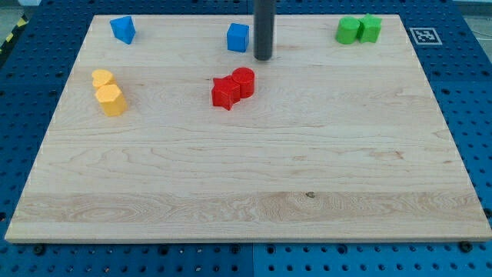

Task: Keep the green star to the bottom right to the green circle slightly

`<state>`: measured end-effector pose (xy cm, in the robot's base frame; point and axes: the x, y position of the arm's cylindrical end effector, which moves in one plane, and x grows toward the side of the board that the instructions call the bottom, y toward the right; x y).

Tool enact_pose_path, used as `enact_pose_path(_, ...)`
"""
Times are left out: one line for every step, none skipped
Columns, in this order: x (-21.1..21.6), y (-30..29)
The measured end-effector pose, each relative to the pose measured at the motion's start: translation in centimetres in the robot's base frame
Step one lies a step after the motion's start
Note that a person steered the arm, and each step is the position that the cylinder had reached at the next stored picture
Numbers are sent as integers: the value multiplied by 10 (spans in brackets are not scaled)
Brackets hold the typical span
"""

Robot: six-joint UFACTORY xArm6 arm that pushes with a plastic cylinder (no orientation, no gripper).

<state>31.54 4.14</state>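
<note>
Up at the view's top right of the worktop we see the green star touching the green circle, directly to its right. We carry no gripper, only a rod; my tip holds nothing and stands well left of them, just right of a blue block, above the touching red blocks. Another blue block and two yellow blocks lie far left.

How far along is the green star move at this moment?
Done: nothing visible. The two green blocks, green circle and green star, sit touching side by side at the view's top right. In hand: my tip is beside the blue cube, far from them. Left: nudging the star down-right.
</note>
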Motion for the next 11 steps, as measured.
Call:
enact_pose_path(39, 83)
enact_pose_path(53, 184)
enact_pose_path(34, 286)
enact_pose_path(17, 304)
enact_pose_path(-37, 299)
enact_pose_path(-94, 290)
enact_pose_path(-122, 256)
enact_pose_path(-116, 211)
enact_pose_path(-73, 205)
enact_pose_path(-12, 222)
enact_pose_path(6, 226)
